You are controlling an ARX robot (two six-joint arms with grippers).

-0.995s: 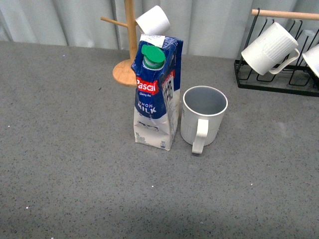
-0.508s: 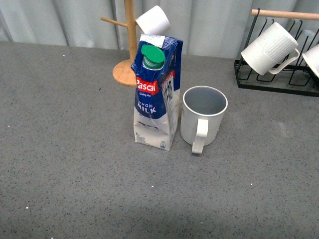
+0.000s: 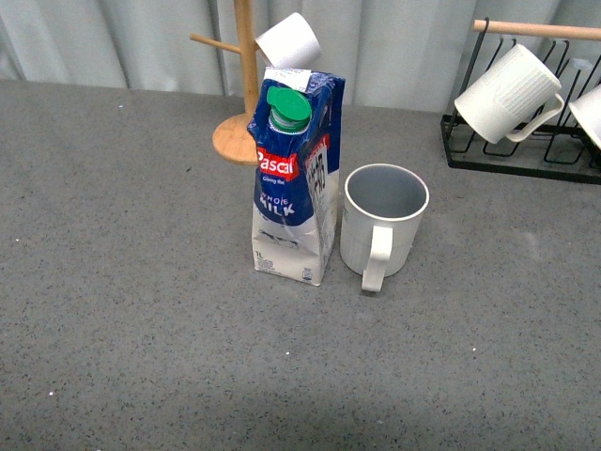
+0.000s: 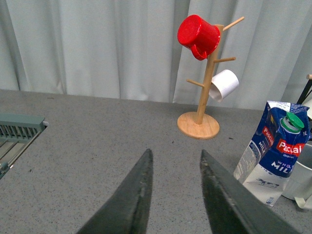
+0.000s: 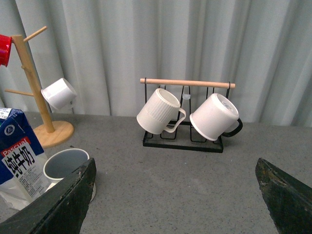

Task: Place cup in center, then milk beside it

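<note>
The cup (image 3: 383, 221), an off-white mug with a grey-blue inside, stands upright mid-table with its handle toward the front edge. Close beside it on the left stands the milk (image 3: 296, 178), a blue-and-white carton with a green cap; whether the two touch I cannot tell. Neither arm shows in the front view. My left gripper (image 4: 175, 152) is open and empty above bare table, with the milk (image 4: 275, 151) off to one side. My right gripper (image 5: 175, 168) is wide open with nothing in it, the cup (image 5: 66, 163) and milk (image 5: 19, 161) near one finger.
A wooden mug tree (image 3: 246, 94) with a small white cup (image 3: 289, 39) stands behind the milk; it also carries a red cup (image 4: 197, 34). A black wire rack (image 3: 526, 155) at the back right holds white ribbed mugs (image 3: 507, 92). A grey-green slatted object (image 4: 19, 131) lies far left.
</note>
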